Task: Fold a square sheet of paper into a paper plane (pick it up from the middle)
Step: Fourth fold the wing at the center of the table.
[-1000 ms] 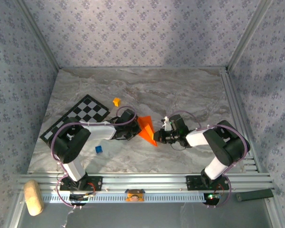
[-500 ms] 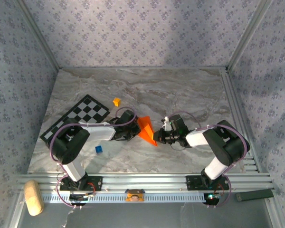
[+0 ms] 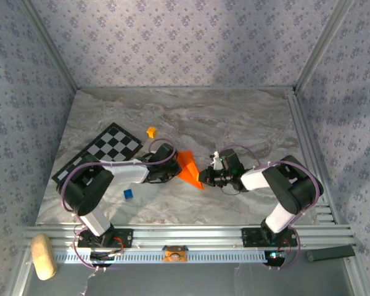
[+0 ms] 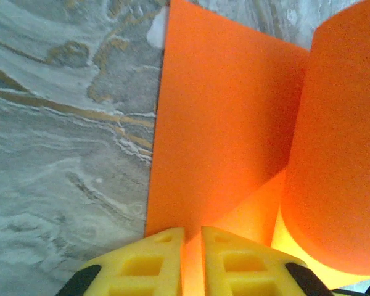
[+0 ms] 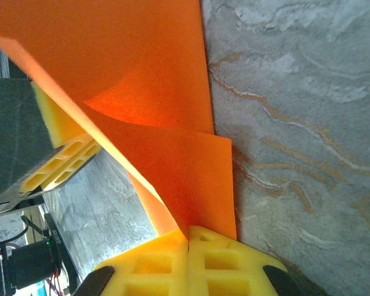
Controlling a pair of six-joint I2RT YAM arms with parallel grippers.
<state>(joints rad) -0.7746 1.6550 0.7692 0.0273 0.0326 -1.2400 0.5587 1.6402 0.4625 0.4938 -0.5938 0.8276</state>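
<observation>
The square sheet of paper (image 3: 189, 168), bright orange and creased into a pointed shape, stands partly raised off the marble table between my two grippers. My left gripper (image 3: 172, 170) is at its left side. In the left wrist view its yellow fingers (image 4: 166, 246) stand a narrow gap apart at the left gripper (image 4: 193, 230), with the orange paper (image 4: 222, 123) showing in the gap and curling up on the right. My right gripper (image 3: 205, 177) is at the paper's near right corner. In the right wrist view the right gripper (image 5: 188, 229) is shut, pinching a fold of the paper (image 5: 172, 166).
A black-and-white checkered board (image 3: 100, 156) lies at the left. A small yellow-orange cube (image 3: 151, 132) sits behind the left gripper and a small blue cube (image 3: 128, 193) sits near the left arm. Metal rails (image 3: 308, 154) line the table's right edge.
The left gripper's fingers have parted slightly on the paper. The left arm's elbow has shifted a little. The right arm and the paper have stayed put.
</observation>
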